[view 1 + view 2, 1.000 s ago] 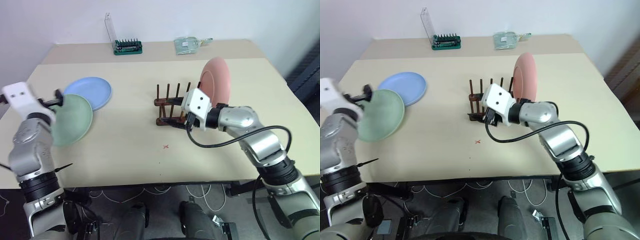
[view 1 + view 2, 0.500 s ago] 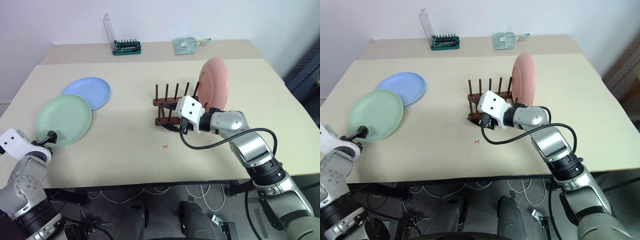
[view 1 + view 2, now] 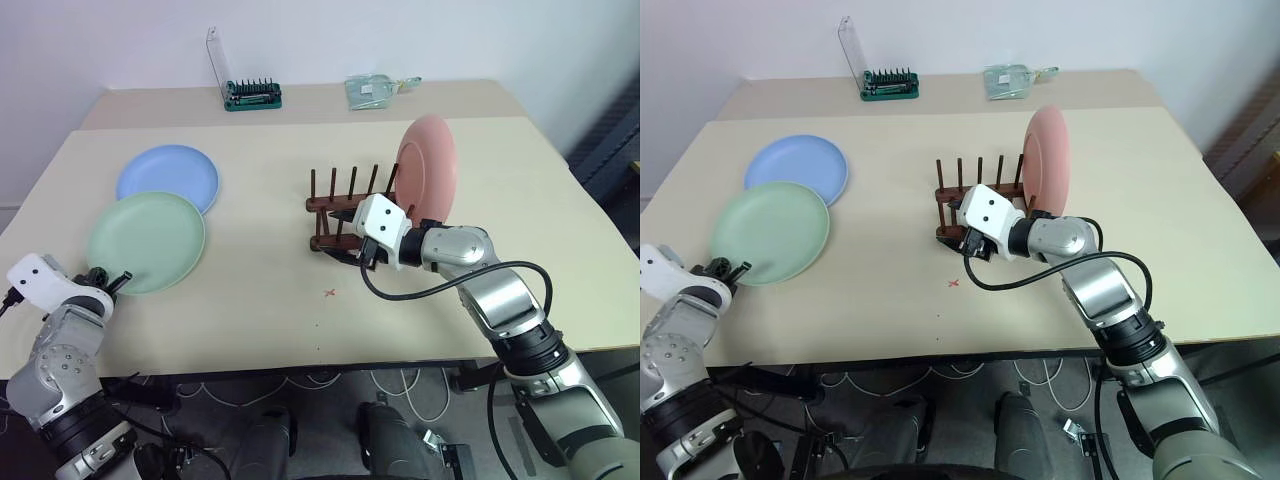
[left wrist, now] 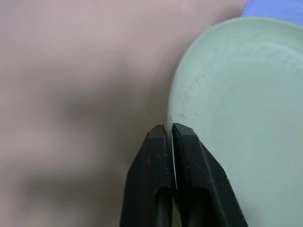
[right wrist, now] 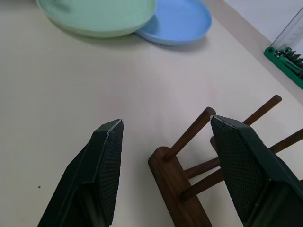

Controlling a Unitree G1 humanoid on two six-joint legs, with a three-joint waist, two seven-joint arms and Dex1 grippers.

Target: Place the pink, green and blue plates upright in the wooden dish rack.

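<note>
While the pink plate stands upright in the wooden dish rack, left gripper is pinched on the green plate rim: lift level, clear the overlapped blue plate; right gripper gapes astride the rack end, steadying

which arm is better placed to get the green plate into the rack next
Left. The left gripper is shut on the near rim of the green plate. The right gripper sits open at the wooden dish rack, far from that plate.
</note>
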